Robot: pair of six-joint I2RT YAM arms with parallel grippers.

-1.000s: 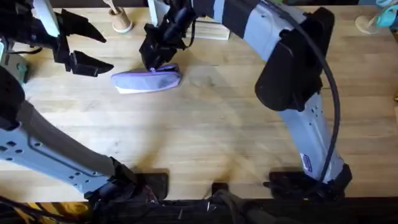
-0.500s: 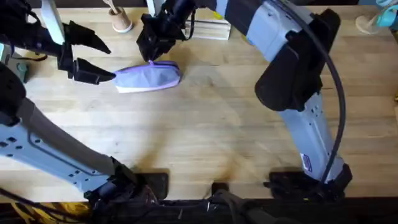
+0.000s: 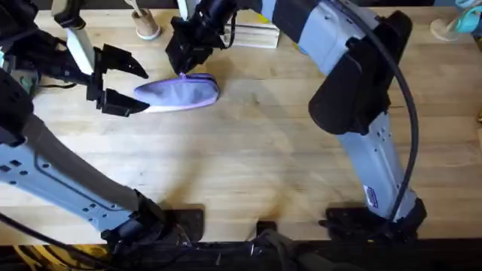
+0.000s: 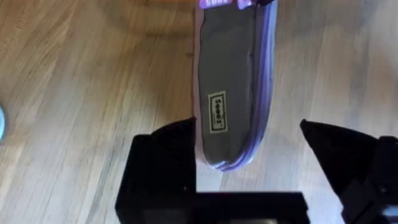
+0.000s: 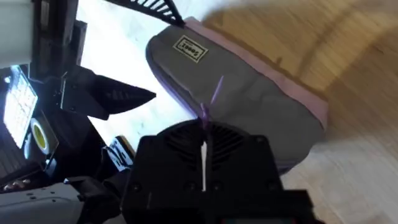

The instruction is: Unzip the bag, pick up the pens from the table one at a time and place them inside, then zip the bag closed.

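The lavender bag [image 3: 181, 92] lies on the wooden table [image 3: 248, 158] at the back, left of centre. My right gripper [image 3: 184, 69] reaches down onto its top edge and is shut on the purple zipper pull [image 5: 208, 106]. In the right wrist view the grey-lavender side of the bag [image 5: 249, 106] spreads out beyond the closed fingers. My left gripper [image 3: 143, 91] is open, with the bag's left end between its two black fingers. The left wrist view shows the bag [image 4: 233, 93] running away from that gripper [image 4: 245, 127], one finger [image 4: 165, 168] on either side. The pens are out of view.
A small tan cup [image 3: 146, 27] with pale sticks stands behind the bag at the back edge. A pale wooden block [image 3: 254, 36] lies behind the right arm. A teal object [image 3: 461, 21] sits at the far right corner. Bare planks spread across the middle and front.
My left gripper has moved right and a little forward until its open fingers flank the bag's left end. The right gripper rose slightly a second ago and has since held still.
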